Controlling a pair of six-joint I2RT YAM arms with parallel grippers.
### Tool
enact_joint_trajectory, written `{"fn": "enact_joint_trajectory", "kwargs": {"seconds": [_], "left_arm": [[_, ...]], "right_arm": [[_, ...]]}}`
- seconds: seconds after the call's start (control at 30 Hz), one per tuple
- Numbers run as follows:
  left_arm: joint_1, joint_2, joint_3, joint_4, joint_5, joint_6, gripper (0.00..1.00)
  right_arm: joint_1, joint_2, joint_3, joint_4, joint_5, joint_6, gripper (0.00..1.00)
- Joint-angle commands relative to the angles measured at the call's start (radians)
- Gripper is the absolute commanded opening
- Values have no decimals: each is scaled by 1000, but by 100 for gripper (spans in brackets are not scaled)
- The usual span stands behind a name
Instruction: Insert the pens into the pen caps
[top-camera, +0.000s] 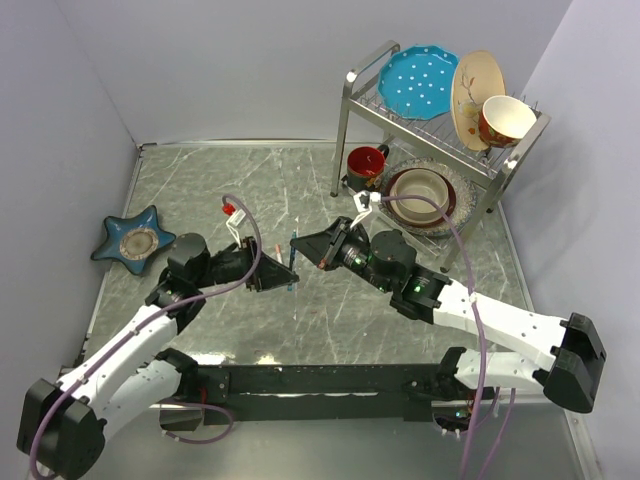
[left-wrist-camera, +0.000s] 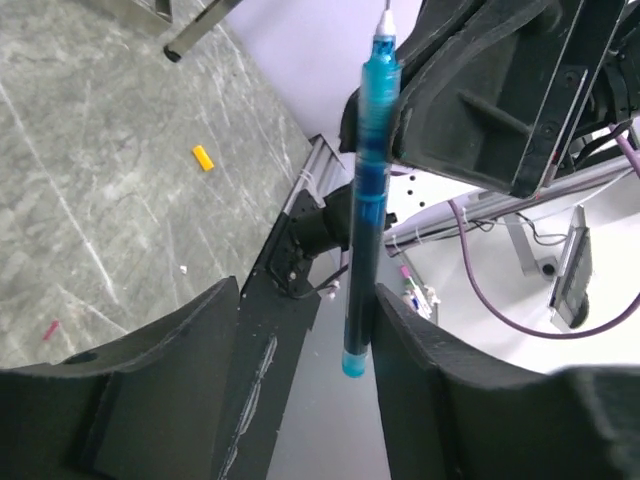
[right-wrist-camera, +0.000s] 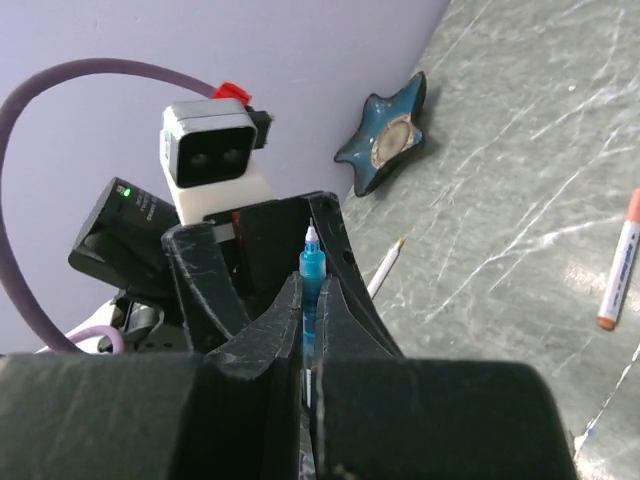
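My right gripper (right-wrist-camera: 312, 292) has its 2 fingers pressed together on the slim blue-teal plastic stick pen (left-wrist-camera: 368, 190), with the pen's white tip poking out past the fingertips. The pen is held upright in the air over the middle of the counter, between the 2 grippers. My left gripper (top-camera: 285, 273) is spread. The lower part of the pen hangs between its 2 fingers, close against 1 of them with a clear gap to the other, and I cannot tell whether it touches that nearer finger.

A tiny yellow-orange plastic cap (left-wrist-camera: 203, 158) lies flat on the grey marbled counter (top-camera: 200, 190). A white-barrelled pen with an orange end (right-wrist-camera: 620, 265) also lies flat on the counter, well apart from both grippers. A 2nd white pen (right-wrist-camera: 385, 268) rests partly hidden behind my left gripper. A blue star-shaped ceramic dish (top-camera: 135, 240) sits near the left edge. A metal dish rack (top-camera: 352, 100) with plates and bowls stands in the far right corner.
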Motion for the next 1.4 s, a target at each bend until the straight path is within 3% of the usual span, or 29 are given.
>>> {"fn": "enact_joint_trajectory", "kwargs": {"seconds": [0.0, 0.03, 0.1, 0.13, 0.17, 0.27, 0.3, 0.4, 0.53, 0.67, 0.8, 0.93, 1.13, 1.27, 1.37], "left_arm": [[-26, 49, 38, 123, 22, -37, 52], [-29, 60, 41, 125, 19, -35, 35], [-30, 57, 50, 99, -10, -23, 16], [-30, 54, 57, 73, -25, -12, 1], [-30, 51, 84, 23, -47, 35, 1], [-29, 34, 164, -200, -131, 179, 1], [-29, 28, 184, -337, -163, 216, 1], [-27, 2, 225, -462, -301, 330, 1], [-27, -18, 247, -588, -413, 382, 1], [-27, -20, 293, -706, -441, 483, 1], [-27, -105, 261, -693, -443, 517, 1], [-29, -194, 222, -656, -443, 506, 1], [-29, -290, 208, -642, -478, 500, 1], [-29, -304, 215, -644, -495, 502, 1], [-29, -314, 212, -635, -477, 502, 1]], "right_arm": [[17, 12, 11, 77, 28, 0, 0], [19, 14, 9, 77, 35, 0, 0], [19, 21, -2, 95, 28, -12, 0], [19, 24, 9, 91, 13, -26, 0], [19, 34, 26, 51, -7, -76, 0], [13, 52, 135, -152, 23, -260, 26], [5, 58, 164, -205, 43, -296, 41], [-67, 81, 244, -326, 49, -405, 59], [-174, 156, 340, -386, -47, -649, 56], [-220, 334, 517, -584, 0, -859, 56], [-274, 500, 661, -701, -55, -1058, 55], [-282, 658, 803, -813, 15, -1233, 54], [-288, 872, 886, -879, 112, -1395, 45], [-325, 894, 900, -1007, -123, -1546, 54], [-352, 874, 868, -1012, -196, -1667, 57]]}}
